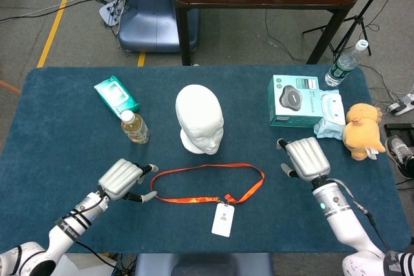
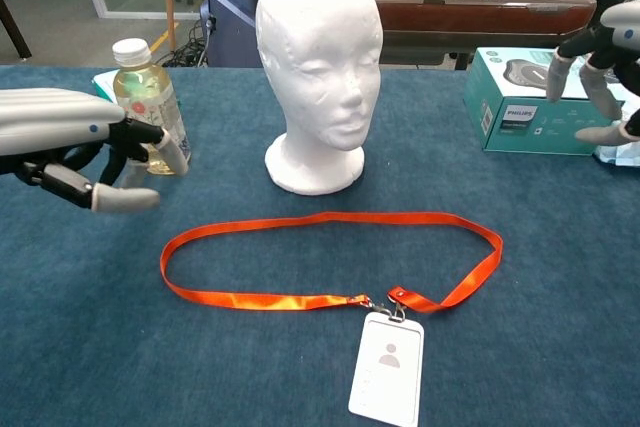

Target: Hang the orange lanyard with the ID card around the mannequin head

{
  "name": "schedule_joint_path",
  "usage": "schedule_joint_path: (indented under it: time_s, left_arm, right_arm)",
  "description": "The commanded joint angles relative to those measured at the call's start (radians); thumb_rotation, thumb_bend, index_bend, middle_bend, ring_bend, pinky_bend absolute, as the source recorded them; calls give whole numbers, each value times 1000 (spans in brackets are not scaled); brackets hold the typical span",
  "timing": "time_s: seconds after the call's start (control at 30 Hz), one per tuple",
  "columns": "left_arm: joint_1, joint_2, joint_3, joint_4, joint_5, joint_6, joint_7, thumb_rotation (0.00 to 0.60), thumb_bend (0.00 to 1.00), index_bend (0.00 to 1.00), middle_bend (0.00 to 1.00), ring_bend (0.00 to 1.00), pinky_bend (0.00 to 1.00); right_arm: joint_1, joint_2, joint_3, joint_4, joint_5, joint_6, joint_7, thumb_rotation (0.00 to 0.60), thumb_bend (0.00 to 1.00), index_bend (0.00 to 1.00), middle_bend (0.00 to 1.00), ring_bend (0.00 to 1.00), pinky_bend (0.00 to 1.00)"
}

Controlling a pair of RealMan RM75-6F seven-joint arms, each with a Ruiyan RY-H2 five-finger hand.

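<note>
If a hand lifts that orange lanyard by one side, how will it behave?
The orange lanyard lies flat as a thin ribbon, so it will probably droop limp and its loop collapse. The ID card clipped to it would likely dangle and swing below.

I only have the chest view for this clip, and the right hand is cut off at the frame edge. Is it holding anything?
Observer: No. The head view shows the whole right hand, empty with its fingers apart, to the right of the lanyard and clear of it.
Operator: What lies to the right of the teal box?
Observer: Past the box sit a pack of wipes and an orange plush toy, near the table's right edge.
Operator: And how close is the left hand to the loop?
Observer: From above, the left hand is just beside the loop's left end, fingers pointing toward the strap, holding nothing.
</note>
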Motion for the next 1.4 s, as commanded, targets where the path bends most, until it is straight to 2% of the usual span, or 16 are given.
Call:
schedule_joint_path:
  time_s: [0.03,0.17,0.27,0.33,0.4,0.47,0.63,0.83,1.03,1.1,1.23,1.3,1.4]
  left_arm:
    - [-21,-76,-26,20,-82,13,106,234,215,250,535,519,692]
    - [-32,-125,-38,28,-131,27,160,247,215,233,535,548,692]
    - [-48,-156,-48,33,-171,31,209,244,215,220,555,613,720]
    - [-62,-181,-55,40,-204,38,257,244,215,219,613,697,800]
    - [-74,-202,-61,45,-234,48,300,247,215,229,717,807,908]
    - [-87,-226,-66,55,-272,60,348,264,214,253,798,884,965]
    - [-114,-269,-83,69,-382,59,391,341,215,366,909,990,996]
    - [-155,-322,-99,94,-488,76,453,362,215,415,944,1000,1000]
    - [-195,-369,-106,131,-578,107,518,414,215,442,952,1000,1000]
    - [-203,-381,-103,149,-592,123,537,472,215,444,952,1000,1000]
    - [-212,-401,-104,178,-638,125,539,529,215,455,952,1000,1000]
    - [-219,-408,-104,197,-656,119,539,584,215,456,952,1000,1000]
    - [-226,-419,-107,213,-678,112,532,600,215,457,953,1000,1000]
  right_arm:
    - [-12,9,8,-1,-2,4,-6,600,271,401,643,704,872]
    - [-29,12,14,1,-2,4,-15,600,270,401,642,702,872]
    - [-39,15,17,1,3,-7,-18,600,270,401,642,702,872]
    - [-45,17,21,2,4,-13,-15,600,270,401,642,702,872]
    - [-51,19,25,3,2,-17,-9,600,271,401,642,702,872]
    - [-57,21,29,6,0,-23,-3,600,271,401,642,702,872]
    - [-69,28,38,10,-4,-38,8,600,270,401,644,703,872]
    - [-78,30,46,8,-10,-55,9,600,270,401,647,705,872]
    - [-88,34,53,2,-15,-65,7,600,270,401,647,705,872]
    - [-91,37,55,0,-16,-67,7,600,271,401,647,705,872]
    - [-97,39,59,0,-17,-74,9,600,271,401,647,705,872]
    - [-100,38,61,1,-17,-76,9,600,271,401,648,705,872]
    - [-104,38,64,0,-19,-79,9,600,270,402,647,705,872]
